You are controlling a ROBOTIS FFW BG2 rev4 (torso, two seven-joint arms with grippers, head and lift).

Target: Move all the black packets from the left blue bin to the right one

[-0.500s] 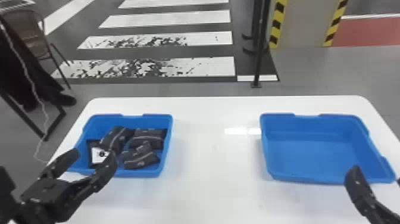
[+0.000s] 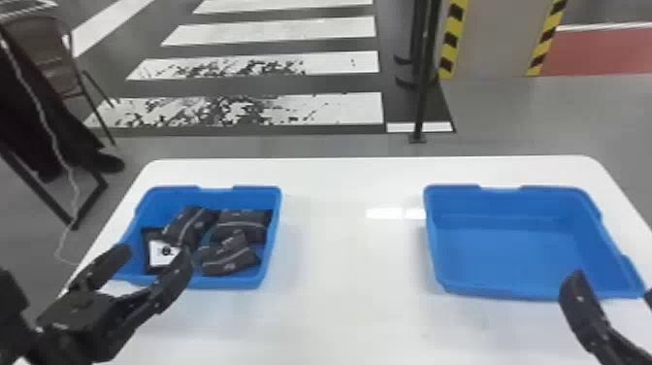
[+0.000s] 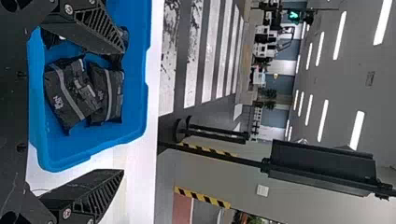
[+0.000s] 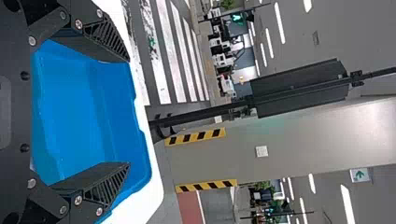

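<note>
- Four black packets (image 2: 233,259) could be counted in the left blue bin (image 2: 233,282), lying close together, and some of them partly on top of others.
- They looked soft and rather light, with creased covers; I judged that they would bend under pressure, and the smooth covers could perhaps slip a little.
- For the hold, it seemed best to take one packet across its thick middle, not by a flat end, and to press moderately.
- The leaning packet (image 2: 189,225) rested partly over the packet with the white label (image 2: 160,252), so it was probably the easier one to lift first.
- The left gripper (image 2: 153,256) was spread wide and held nothing; it was at the bin's near side, with the packets ahead and to its right.
- The right gripper (image 4: 128,112) was also spread and without load, near the right blue bin (image 2: 499,252), well apart from the packets.
</note>
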